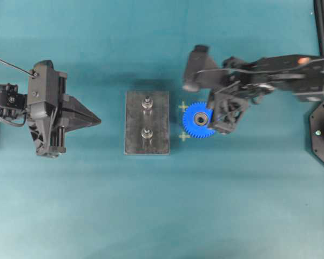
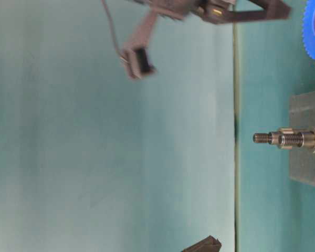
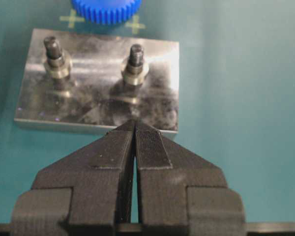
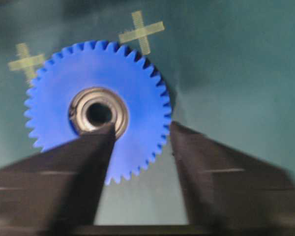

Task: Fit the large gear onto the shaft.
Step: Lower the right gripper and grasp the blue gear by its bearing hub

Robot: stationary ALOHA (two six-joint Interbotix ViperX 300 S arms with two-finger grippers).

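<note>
The right gripper (image 1: 222,120) is over the large gear (image 1: 198,120), reaching in from the right edge of the overhead view, forearm stretched almost level across the table (image 1: 97,216) and the wrist angled down toward the wheel. The wrist view shows its fingers (image 4: 83,167) spread apart: one dark finger lies across the blue face with its tip at the edge of the silver bearing (image 4: 98,114), the other sits just outside the toothed rim, off the gear on the teal surface. So the rim sits between the two fingers, with a clear gap still showing on the outer side. The picture is blurred, so whether the inner finger touches the bearing I cannot tell.

The gear lies flat just ahead of that gripper, between two yellow cross marks (image 1: 183,107), close beside the dark grey plate (image 1: 147,123) but not on it. Two identical pegs stand upright on the plate; the shaft (image 1: 147,133) and its twin (image 1: 147,102) are both bare.

On the far side of the plate, the left gripper (image 1: 97,121) points its tip toward the plate, well apart from the gear. Its fingers are pressed together, holding nothing, the closed tip held high and overlapping the plate's near edge in the wrist view.
</note>
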